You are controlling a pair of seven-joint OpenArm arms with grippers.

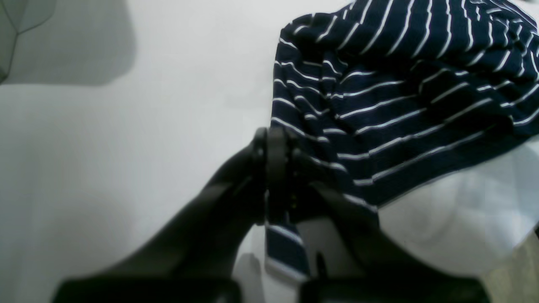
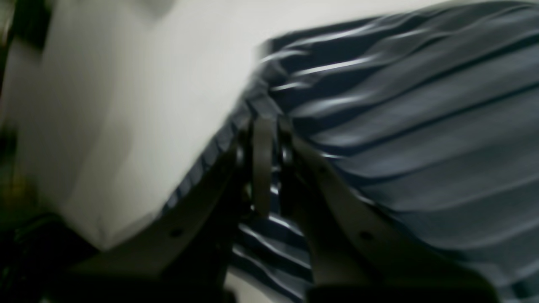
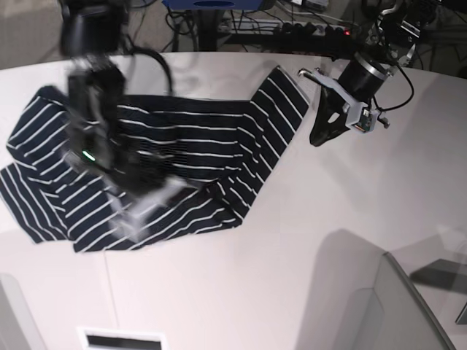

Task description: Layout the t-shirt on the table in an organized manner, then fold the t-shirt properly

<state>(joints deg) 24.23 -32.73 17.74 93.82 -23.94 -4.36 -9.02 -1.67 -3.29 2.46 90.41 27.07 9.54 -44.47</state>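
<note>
The right arm's jaws (image 2: 269,168) move above the shirt. The left arm's jaws (image 1: 276,176), shut and empty, hang beside its far sleeve over the worktop (image 3: 292,277).

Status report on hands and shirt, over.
Left hand shut beside t-shirt, empty. Right hand at its edge, blurred, grip unclear. T-shirt spread but rumpled on table. Nothing blocking.

Lighting: even, diffuse, overhead. Table (image 3: 306,240): bright white; soft grey shadows at the base view's lower right. Right wrist view: heavy motion blur, t-shirt (image 2: 400,126) stripes smeared, corners dark. Left wrist view: mild softness, near black parts unfocused. Base view: right arm (image 3: 109,146) motion-blurred.
</note>
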